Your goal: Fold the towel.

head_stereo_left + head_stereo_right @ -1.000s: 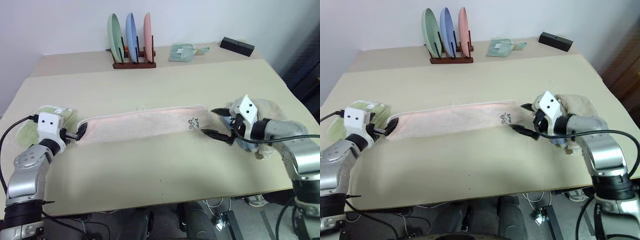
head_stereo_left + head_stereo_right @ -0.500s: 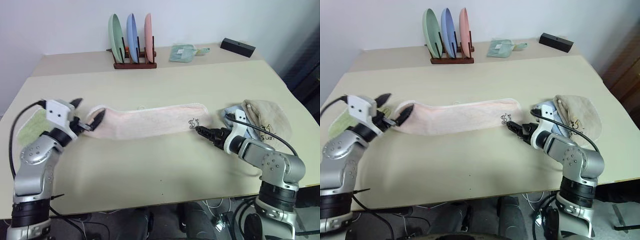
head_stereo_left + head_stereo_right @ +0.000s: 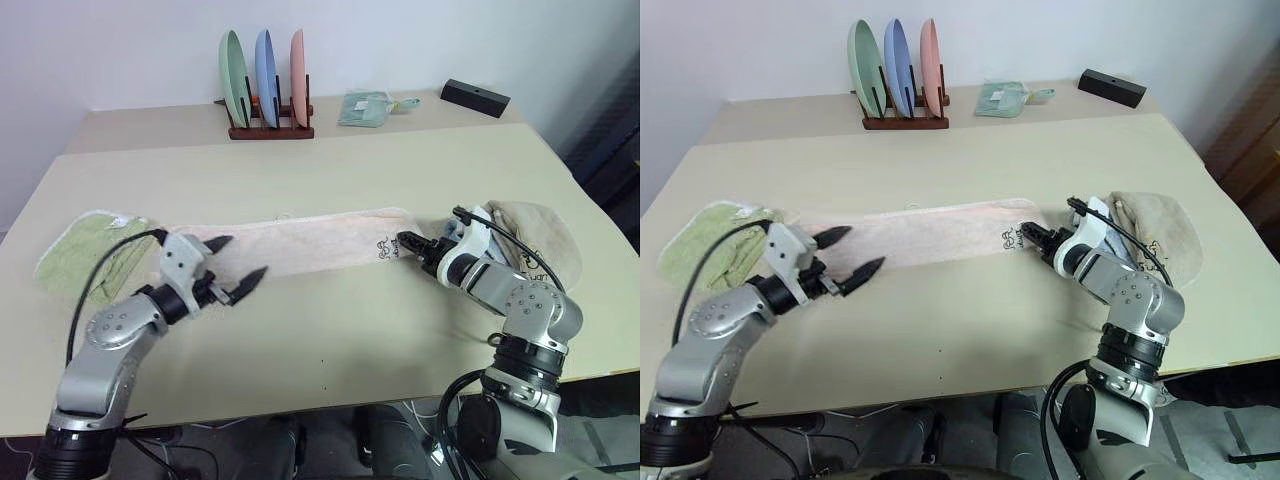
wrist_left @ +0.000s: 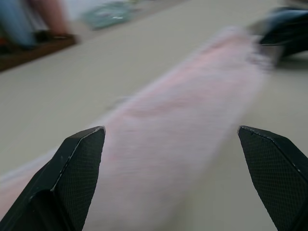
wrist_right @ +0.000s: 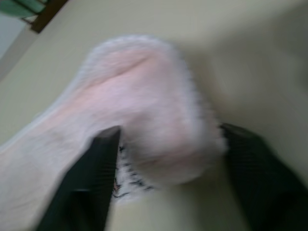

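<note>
On the far left of the big table (image 3: pixel 330 330) we see a small green cloth (image 3: pixel 90 252) lying flat. Just to its right is our left gripper (image 3: pixel 238 270). Its two black fingers are spread wide apart, and there is nothing between them. It hovers over the left part of the towel (image 3: pixel 310 245).

The towel is long and pale pink. It lies flat across the middle of the table, from beside the green cloth over to our right gripper. It has a small dark mark (image 3: pixel 388 246) near its right end.

At the back of the table, three plates (image 3: pixel 265 62) stand on edge in a wooden rack (image 3: pixel 270 128). To the right of the rack we see a small green thing (image 3: pixel 365 106) and a black box (image 3: pixel 476 96).

Our right gripper (image 3: pixel 412 243) is at the right end of the towel. In its own wrist view, its fingers (image 5: pixel 94 178) sit on both sides of the towel's end, close around it. We cannot tell if they are squeezing it yet.

On the far right lies a beige towel (image 3: pixel 540 240), just behind our right arm.
</note>
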Robot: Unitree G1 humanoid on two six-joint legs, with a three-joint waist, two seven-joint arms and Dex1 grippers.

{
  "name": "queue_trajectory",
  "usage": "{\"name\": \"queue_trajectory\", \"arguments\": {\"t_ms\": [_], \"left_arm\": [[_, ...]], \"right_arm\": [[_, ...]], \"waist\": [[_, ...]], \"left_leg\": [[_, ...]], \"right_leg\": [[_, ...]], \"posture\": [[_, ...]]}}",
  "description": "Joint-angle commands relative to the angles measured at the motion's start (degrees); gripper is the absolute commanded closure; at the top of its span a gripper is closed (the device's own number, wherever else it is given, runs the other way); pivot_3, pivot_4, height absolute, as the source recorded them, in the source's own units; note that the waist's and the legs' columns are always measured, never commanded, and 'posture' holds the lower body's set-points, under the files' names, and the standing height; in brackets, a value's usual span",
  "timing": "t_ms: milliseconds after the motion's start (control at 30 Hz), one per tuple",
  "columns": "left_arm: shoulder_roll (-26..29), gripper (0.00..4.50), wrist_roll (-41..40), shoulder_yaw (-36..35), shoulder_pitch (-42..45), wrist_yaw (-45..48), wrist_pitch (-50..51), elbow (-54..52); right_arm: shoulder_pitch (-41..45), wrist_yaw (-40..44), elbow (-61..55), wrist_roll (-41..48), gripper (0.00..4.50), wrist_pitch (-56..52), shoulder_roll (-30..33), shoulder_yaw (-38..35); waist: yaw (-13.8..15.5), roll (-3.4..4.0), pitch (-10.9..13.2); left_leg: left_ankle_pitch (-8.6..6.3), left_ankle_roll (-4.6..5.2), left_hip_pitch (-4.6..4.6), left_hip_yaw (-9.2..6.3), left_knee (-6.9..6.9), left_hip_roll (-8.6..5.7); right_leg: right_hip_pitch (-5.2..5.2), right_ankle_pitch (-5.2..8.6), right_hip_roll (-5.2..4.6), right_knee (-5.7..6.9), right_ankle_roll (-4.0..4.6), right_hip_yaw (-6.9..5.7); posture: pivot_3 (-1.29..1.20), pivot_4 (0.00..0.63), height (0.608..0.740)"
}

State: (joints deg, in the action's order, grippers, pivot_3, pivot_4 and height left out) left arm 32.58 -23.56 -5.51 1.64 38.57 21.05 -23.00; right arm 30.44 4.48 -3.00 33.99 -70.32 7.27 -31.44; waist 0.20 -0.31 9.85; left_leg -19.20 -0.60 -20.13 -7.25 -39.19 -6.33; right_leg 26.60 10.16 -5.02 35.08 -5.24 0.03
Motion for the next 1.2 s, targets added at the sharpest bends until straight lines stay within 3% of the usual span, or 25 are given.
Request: {"name": "queue_trajectory", "arguments": {"t_ms": [33,100,267,433,567,733,967,1200], "left_arm": [[1.3,0.00,-0.2,1.1,-1.2,1.5,0.4,-3.2],[1.4,0.00,0.2,1.4,-1.7,1.6,0.4,-3.1],[1.4,0.00,0.6,2.0,-2.6,1.7,0.3,-3.0],[1.5,0.00,1.4,2.6,-3.4,2.2,-0.5,-2.2],[0.5,0.00,2.7,3.3,-4.3,2.9,-3.0,0.0],[-0.1,0.00,3.5,4.1,-3.4,3.3,-4.8,2.0],[-0.9,0.00,3.8,4.2,-2.4,2.7,-5.4,2.7],[-1.6,0.00,3.8,3.8,-4.2,1.0,-4.5,0.1]], "right_arm": [[0.3,-0.8,-0.4,1.7,3.44,-0.2,-0.9,-0.2],[0.3,-1.2,-1.2,2.2,4.46,-0.8,-1.0,-0.3],[0.2,-1.2,-4.0,3.6,4.48,-1.7,1.5,-1.0],[0.5,2.9,-8.5,5.2,4.48,-3.2,11.3,-0.3],[0.7,7.7,-10.3,5.6,4.48,-2.9,19.7,2.4],[2.1,13.3,-13.6,5.9,4.48,-1.1,24.3,10.7],[4.7,17.1,-13.4,2.3,4.48,5.1,15.3,31.3],[4.8,19.0,-3.0,-4.5,4.48,13.8,9.9,39.4]], "waist": [[-0.2,0.02,0.0],[-0.7,0.07,0.0],[-0.7,0.09,0.0],[-0.6,0.18,0.0],[-0.8,0.18,0.0],[-0.9,0.18,0.0],[-0.8,0.16,0.0],[-0.5,0.13,0.0]], "left_leg": [[0.00,0.00,0.00,0.00,0.02,0.02],[0.00,0.00,-0.03,0.00,0.04,0.04],[0.00,0.00,-0.06,-0.02,0.05,0.04],[-0.02,0.04,-0.15,-0.01,0.04,-0.01],[-0.20,0.35,-0.11,0.00,0.05,0.02],[-0.20,0.36,-0.11,0.04,0.06,0.09],[-0.19,0.33,-0.12,0.05,0.06,0.11],[-0.05,0.08,-0.19,0.03,0.02,-0.02]], "right_leg": [[0.01,0.00,0.00,0.00,0.00,0.00],[0.06,0.00,0.00,0.00,0.01,0.00],[0.06,0.01,0.02,-0.02,0.01,0.00],[0.10,0.01,0.00,-0.08,0.00,-0.01],[0.06,0.01,0.00,-0.11,-0.01,-0.02],[0.07,0.01,-0.01,-0.11,0.00,0.00],[0.09,0.01,-0.01,-0.12,0.00,0.00],[0.10,0.00,-0.02,-0.18,-0.01,-0.01]], "posture": [[0.00,0.150,0.727],[0.00,0.150,0.727],[0.00,0.150,0.727],[0.00,0.150,0.727],[0.00,0.150,0.727],[0.00,0.150,0.727],[0.00,0.150,0.727],[0.00,0.150,0.727]]}}
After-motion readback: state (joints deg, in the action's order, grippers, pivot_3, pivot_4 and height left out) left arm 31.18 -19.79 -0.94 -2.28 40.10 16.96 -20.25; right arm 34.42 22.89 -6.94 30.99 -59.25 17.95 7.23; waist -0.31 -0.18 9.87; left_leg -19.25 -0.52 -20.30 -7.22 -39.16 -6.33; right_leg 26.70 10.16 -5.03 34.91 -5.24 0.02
